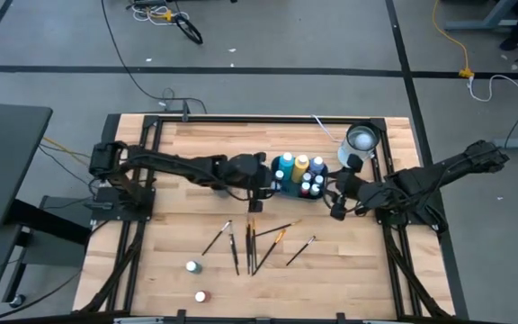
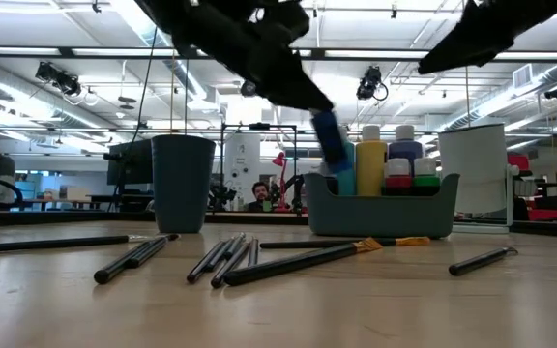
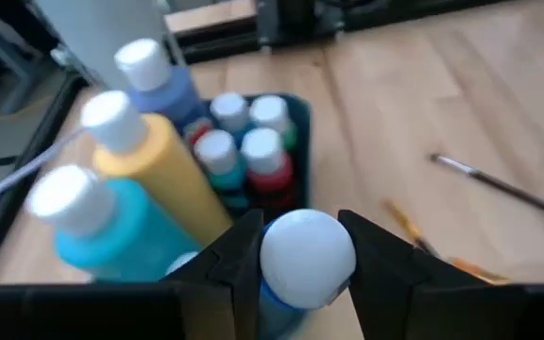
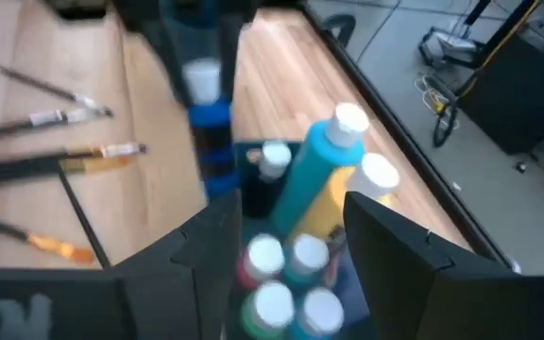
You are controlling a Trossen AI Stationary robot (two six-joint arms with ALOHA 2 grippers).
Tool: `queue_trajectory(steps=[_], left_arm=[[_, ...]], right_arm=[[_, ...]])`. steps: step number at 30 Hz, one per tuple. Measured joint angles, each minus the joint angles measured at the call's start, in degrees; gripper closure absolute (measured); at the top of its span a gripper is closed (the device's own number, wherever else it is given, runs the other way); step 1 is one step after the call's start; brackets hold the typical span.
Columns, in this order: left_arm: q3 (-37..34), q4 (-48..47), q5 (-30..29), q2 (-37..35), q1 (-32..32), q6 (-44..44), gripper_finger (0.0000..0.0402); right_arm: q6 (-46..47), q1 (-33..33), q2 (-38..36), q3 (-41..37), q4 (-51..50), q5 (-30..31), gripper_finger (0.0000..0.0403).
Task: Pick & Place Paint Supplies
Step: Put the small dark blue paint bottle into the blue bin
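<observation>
Left gripper [image 3: 300, 260] sits at the left wall of the dark caddy [image 2: 380, 217] near the table's middle, fingers either side of a white-capped blue bottle [image 2: 332, 145]; from the wrist view the cap fills the gap between them, so I read this as clamped on the bottle, though I can't rule out a loosening hold. In the low view the bottle leans, cap toward the arm and base toward the caddy's left end, above the rim. The open slot lies just right of and below the bottle, so I judge the move is to bring its long axis upright and lower it. Right gripper [image 4: 291, 246] waits just right of the caddy, fingers apart, holding nothing. Paintbrushes [image 1: 250, 241] lie scattered on the near side; two small bottles [image 1: 192, 266] stand nearer still, closer to the left arm.
</observation>
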Motion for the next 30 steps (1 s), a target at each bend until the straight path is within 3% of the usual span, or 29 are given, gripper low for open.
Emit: queue_trajectory(steps=[12,20,30], left_arm=[[1.3,-5.8,-0.5,5.0,2.9,-4.3,0.0262],[1.3,-4.7,-0.1,7.1,3.0,-1.1,0.0262],[1.5,-3.1,-3.1,9.2,3.0,-1.1,0.0219]], right_arm=[[-2.7,0.0,0.7,0.0,0.9,0.1,0.0211],[-3.4,-0.1,1.2,0.0,2.0,0.0,0.0211],[-3.5,-0.1,1.2,0.0,2.9,-0.2,0.0211]])
